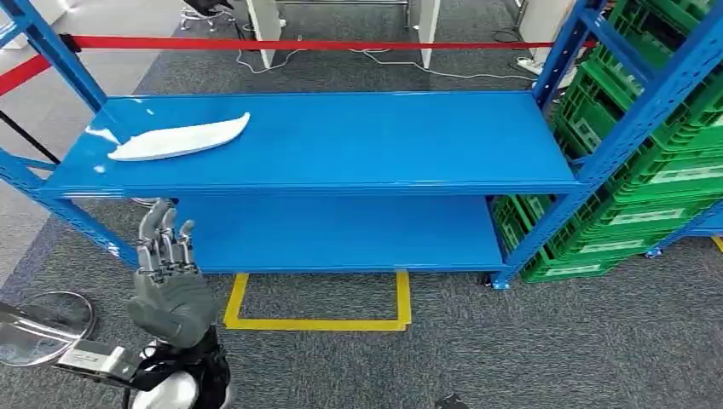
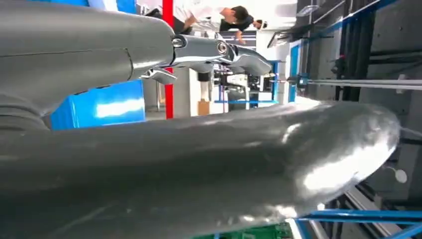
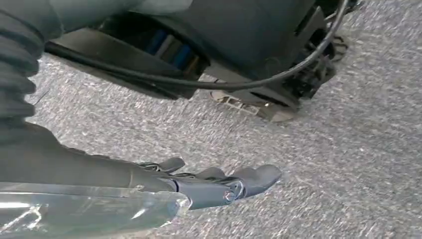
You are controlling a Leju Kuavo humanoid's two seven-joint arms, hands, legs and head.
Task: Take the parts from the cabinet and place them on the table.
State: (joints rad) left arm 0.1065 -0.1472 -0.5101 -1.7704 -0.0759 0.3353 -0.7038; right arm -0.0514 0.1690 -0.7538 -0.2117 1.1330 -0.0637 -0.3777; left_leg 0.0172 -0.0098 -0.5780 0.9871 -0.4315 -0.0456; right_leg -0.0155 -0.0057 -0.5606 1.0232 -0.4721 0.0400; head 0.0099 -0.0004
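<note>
White part (image 1: 181, 138) lies on the blue cabinet's top shelf (image 1: 341, 141), far left; left hand (image 1: 168, 281) is raised below, fingers apart, empty. Right hand (image 3: 219, 184) hangs empty. Reaching from underneath risks striking the shelf edge

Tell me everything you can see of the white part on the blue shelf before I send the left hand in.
The white part is a long, flat, leaf-like piece, broad at one end and tapering to a point, plain white and smooth, like moulded plastic. It lies flat on the top level of the blue shelf, near its left end and slightly askew to the front edge. Nothing else touches it. The left hand is raised below and in front of the shelf, apart from the part.
</note>
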